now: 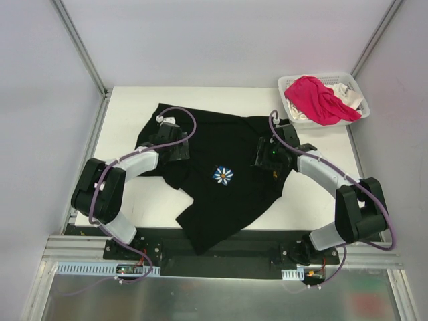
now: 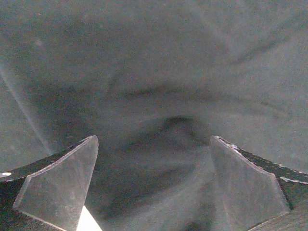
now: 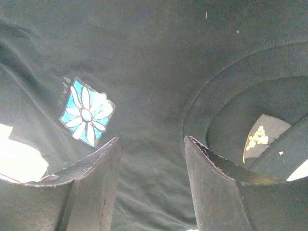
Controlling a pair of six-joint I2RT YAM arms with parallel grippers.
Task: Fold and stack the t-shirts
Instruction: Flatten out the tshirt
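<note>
**While the black shirt lies askew, both pincers sit spread over it**

Since the fold turns on how the cloth lies under each pincer, start at the left of the overhead view. The left gripper [image 1: 175, 148] is down on the upper left part of the black t-shirt [image 1: 227, 207]; its wrist view shows the jaws wide apart with puckered black cloth between them, nothing yet pinched.

The shirt lies unfolded at the middle of the table [image 1: 150, 217]; its long axis appears to run roughly across, from the collar at the right to the hem at the left, with a sleeve at the lower middle, near the arm bases. The daisy print [image 1: 223, 175] sits between the two pincers.

The right gripper [image 1: 266, 157] rests just beside the collar [image 3: 231, 120]; its jaws also stand apart, flat cloth beneath them, the print to their left and the neck opening to their right. So the right arm is nearer the collar end and the left nearer the hem end.

At the upper right, the basket [image 1: 283, 83] holds the pink t-shirt [image 1: 317, 100] heaped over the white t-shirt [image 1: 344, 90], both unfolded.
</note>
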